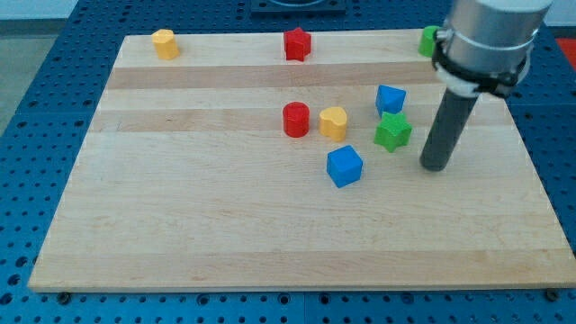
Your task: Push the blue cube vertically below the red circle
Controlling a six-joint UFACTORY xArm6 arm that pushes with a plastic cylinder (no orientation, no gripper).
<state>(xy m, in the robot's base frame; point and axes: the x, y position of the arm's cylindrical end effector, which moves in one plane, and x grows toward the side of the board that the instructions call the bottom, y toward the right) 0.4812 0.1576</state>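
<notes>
Blue cube [344,166] on desk [180,225], below-right of red circle [295,120], not directly under. Yellow heart [333,122] beside circle; green star [392,131] and 2nd blue block [391,98] right. My tip [435,166] right of cube, apart. No jaws fitted, nothing held.

My arm is a silver-grey cylinder with a black collar, ending in a straight dark rod, my tip [435,166].

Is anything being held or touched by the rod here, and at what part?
Nothing is held. My tip stands free, to the view's right of the green star and blue cube.
</notes>
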